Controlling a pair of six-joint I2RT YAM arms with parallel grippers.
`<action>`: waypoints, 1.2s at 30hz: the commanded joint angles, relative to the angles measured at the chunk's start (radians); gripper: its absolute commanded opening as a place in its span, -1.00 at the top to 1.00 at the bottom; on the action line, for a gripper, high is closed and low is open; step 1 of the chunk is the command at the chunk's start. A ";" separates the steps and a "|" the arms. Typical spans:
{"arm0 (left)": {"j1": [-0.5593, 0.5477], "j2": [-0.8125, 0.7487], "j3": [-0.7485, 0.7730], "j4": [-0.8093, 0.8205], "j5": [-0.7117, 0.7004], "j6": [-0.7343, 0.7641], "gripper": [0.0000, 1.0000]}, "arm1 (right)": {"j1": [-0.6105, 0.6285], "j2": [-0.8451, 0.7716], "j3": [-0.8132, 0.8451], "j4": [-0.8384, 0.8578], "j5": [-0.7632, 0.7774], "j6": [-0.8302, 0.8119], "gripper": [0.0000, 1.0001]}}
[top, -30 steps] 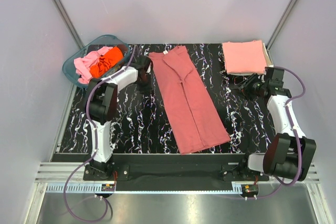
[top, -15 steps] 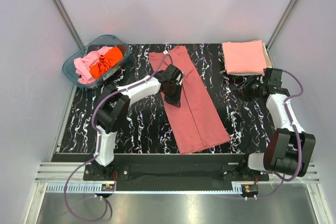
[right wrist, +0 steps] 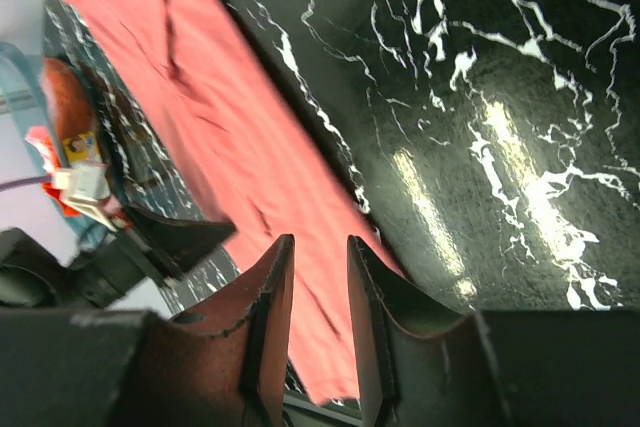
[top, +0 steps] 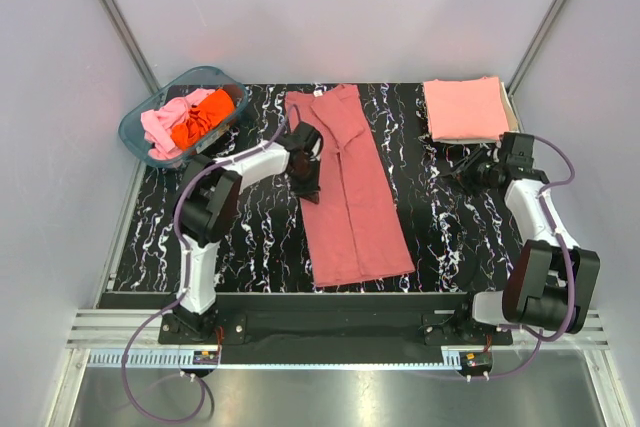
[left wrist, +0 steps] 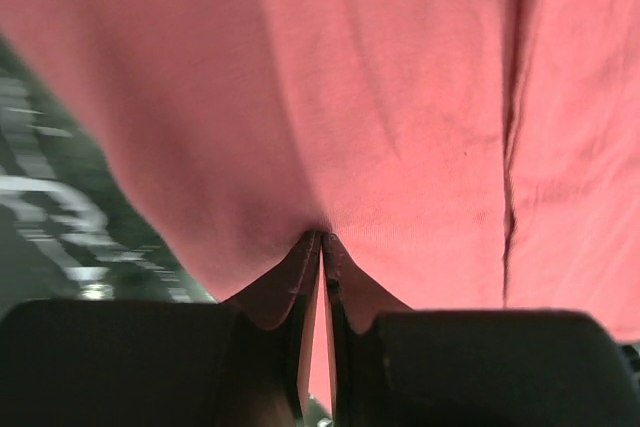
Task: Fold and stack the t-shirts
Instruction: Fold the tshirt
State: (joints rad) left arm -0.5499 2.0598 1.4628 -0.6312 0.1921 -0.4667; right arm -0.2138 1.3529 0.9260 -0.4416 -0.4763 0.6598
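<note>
Left gripper [left wrist: 322, 239] clamps left edge of long dusty brick-red cloth t-shirt [top: 355, 209]; likely squaring it, next needs hem-to-collar fold.

No legible text, brand, number or sign in any view; yellow-white sticker [right wrist: 76, 154] at left edge of right wrist view, print too small to read; left base tag [top: 205, 355] and right base tag [top: 487, 358] on front rail [top: 330, 344] in top view, orange-yellow specks, lettering unreadable.
</note>
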 commanded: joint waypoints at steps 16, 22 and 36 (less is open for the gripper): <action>-0.031 -0.459 -0.287 -0.098 -0.034 0.027 0.66 | 0.583 0.072 -0.131 -0.029 0.163 0.058 1.00; -0.067 -0.621 -0.605 -0.016 0.010 -0.078 0.70 | 0.748 0.045 -0.176 -0.037 0.225 0.110 1.00; -0.105 -0.642 -0.777 0.054 -0.037 -0.154 0.73 | 0.844 0.138 -0.220 -0.020 0.329 0.141 1.00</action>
State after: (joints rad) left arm -0.6426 1.4109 0.7059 -0.6247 0.1680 -0.5972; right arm 0.6178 1.4700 0.7231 -0.4717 -0.2024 0.7872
